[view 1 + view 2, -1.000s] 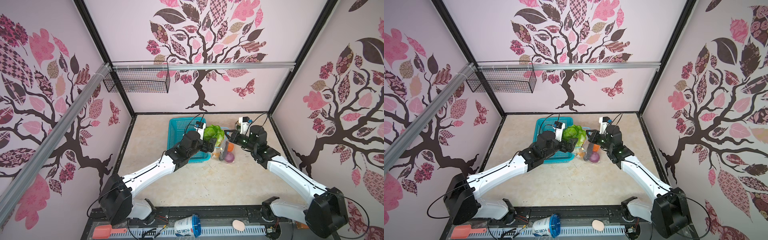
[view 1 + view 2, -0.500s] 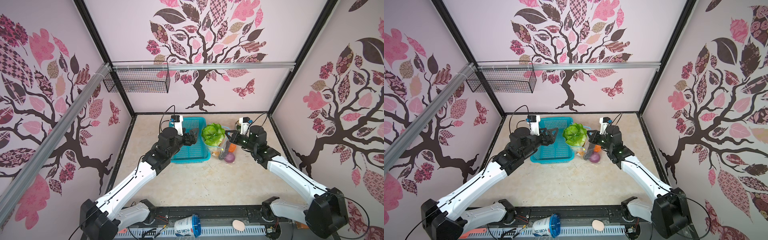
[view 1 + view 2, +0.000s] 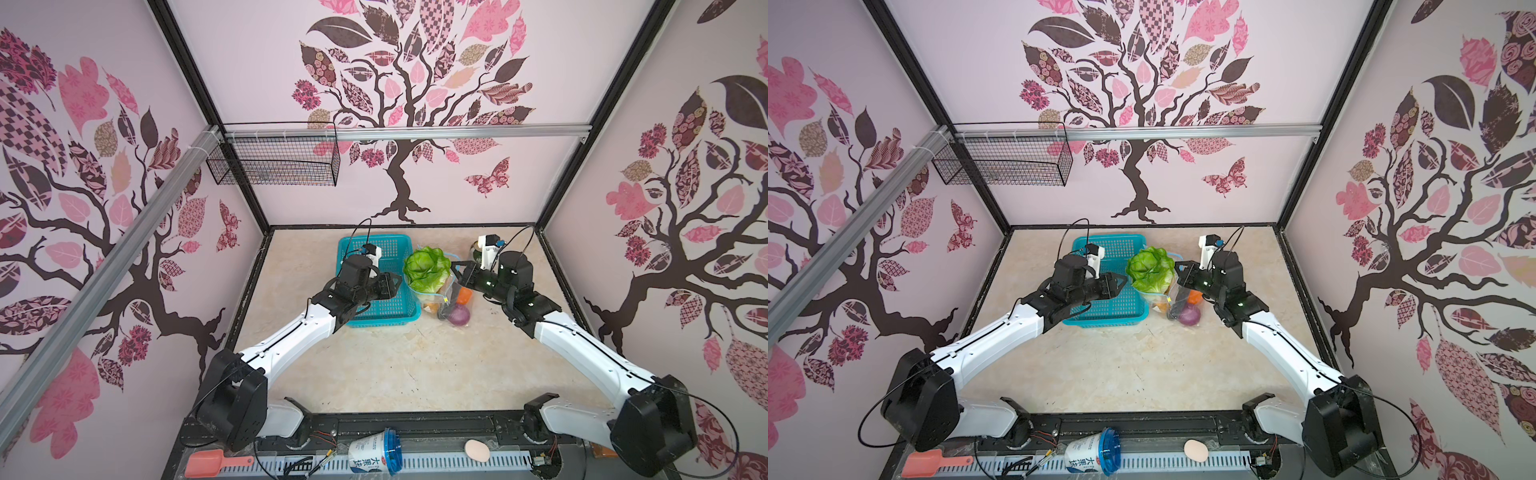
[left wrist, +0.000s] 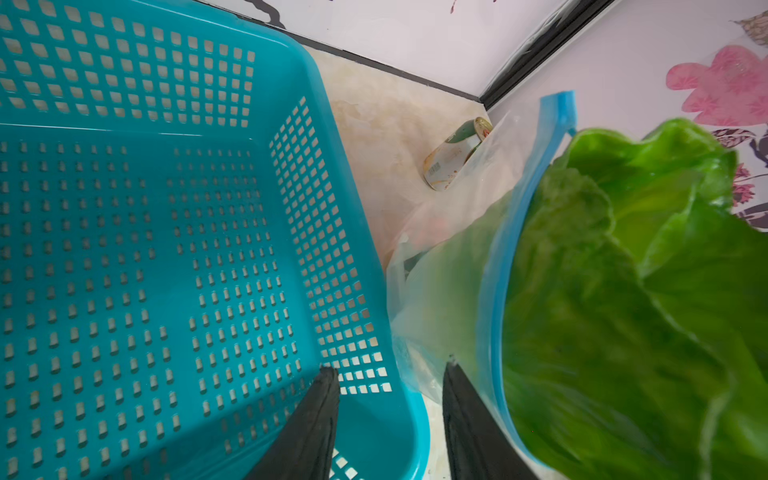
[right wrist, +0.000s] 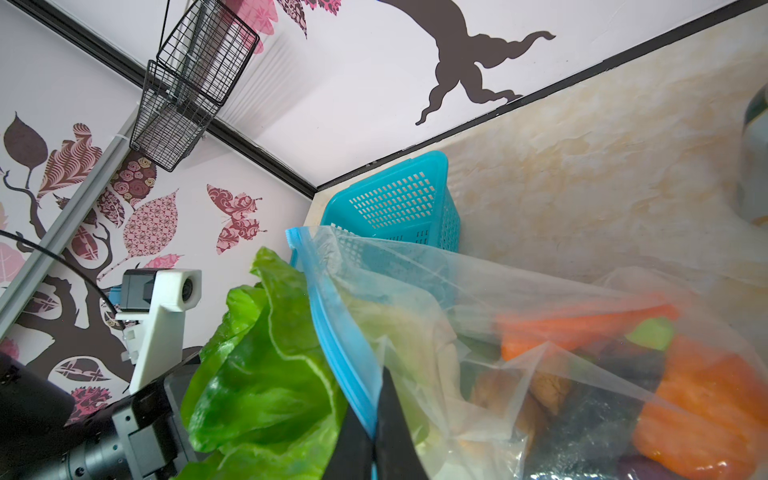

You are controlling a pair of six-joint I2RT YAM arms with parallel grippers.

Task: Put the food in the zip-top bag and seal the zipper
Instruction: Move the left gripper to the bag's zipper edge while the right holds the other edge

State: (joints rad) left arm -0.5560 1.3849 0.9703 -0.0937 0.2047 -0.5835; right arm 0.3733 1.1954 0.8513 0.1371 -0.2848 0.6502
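**Desk:** Where is the food sitting right now?

**Me:** I'm seeing the big green-and-white toy napa cabbage (image 3: 427,269) sticking out of the clear, floppy zip-top bag (image 5: 498,299). Its leafy top is poking above the mouth and its pale base is showing through the plastic. A purple toy onion (image 3: 458,314), an orange toy carrot (image 5: 573,328) and an orange toy pumpkin (image 5: 706,407) are lying deeper inside. The bag is resting on the beige marbled table (image 3: 395,365), just beside the teal perforated plastic basket (image 3: 386,309).

**Desk:** And the claws?

**Me:** My right gripper (image 3: 455,266) is pinching the light blue zipper strip (image 5: 332,324) at the mouth, jaws closed tight on it. My left gripper (image 4: 386,370) is hovering over the basket's rim beside the cabbage, with its fingers partly apart and gripping nothing. I can't tell whether one finger is brushing the bag.

**Desk:** The zipper?

**Me:** It's gaping open around the cabbage, and the small yellow slider (image 3: 445,299) is showing low on the strip.
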